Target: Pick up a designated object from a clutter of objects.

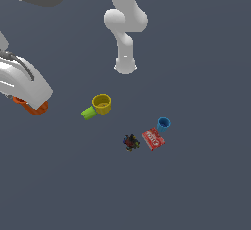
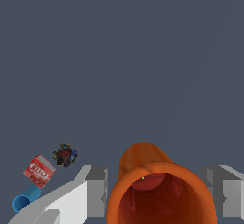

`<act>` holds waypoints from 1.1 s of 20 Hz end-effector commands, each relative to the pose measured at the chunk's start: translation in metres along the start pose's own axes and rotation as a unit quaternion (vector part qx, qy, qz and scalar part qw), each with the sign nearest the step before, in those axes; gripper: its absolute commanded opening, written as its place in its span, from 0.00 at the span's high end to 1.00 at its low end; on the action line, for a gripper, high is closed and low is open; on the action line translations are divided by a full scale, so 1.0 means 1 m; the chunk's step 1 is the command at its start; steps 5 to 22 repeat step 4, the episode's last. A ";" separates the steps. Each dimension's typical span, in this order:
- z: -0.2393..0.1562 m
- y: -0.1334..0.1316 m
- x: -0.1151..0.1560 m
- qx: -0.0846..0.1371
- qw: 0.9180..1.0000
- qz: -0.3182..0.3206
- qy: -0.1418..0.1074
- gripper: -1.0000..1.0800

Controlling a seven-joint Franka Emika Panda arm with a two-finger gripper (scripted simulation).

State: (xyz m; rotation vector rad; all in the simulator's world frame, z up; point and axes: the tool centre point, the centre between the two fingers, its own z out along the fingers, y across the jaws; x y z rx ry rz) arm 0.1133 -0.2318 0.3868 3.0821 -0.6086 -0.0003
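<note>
You only see a sliver of the orange cup (image 1: 34, 107) in the exterior view; rest hidden under the gripper (image 1: 30, 102). Wrist view: cup's lower rim cut off by frame edge. Dark lump (image 1: 131, 142) too small to ID; red box (image 1: 153, 139) label illegible.

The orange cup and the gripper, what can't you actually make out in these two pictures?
- Orange cup: exterior view shows only a sliver; the gripper covers the rest.
- Cup in the wrist view: lower part cut off by the frame edge.
- Finger contact with the cup: not visible.
- Red box lettering: too small.
</note>
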 end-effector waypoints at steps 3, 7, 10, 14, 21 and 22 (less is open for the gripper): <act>-0.004 0.001 0.002 0.000 1.000 0.000 0.000 1.00; -0.004 0.001 0.002 0.000 1.000 0.000 0.000 1.00; -0.004 0.001 0.002 0.000 1.000 0.000 0.000 1.00; -0.004 0.001 0.002 0.000 1.000 0.000 0.000 1.00; -0.004 0.001 0.002 0.000 1.000 0.000 0.000 1.00; -0.004 0.001 0.002 0.000 1.000 0.000 0.000 1.00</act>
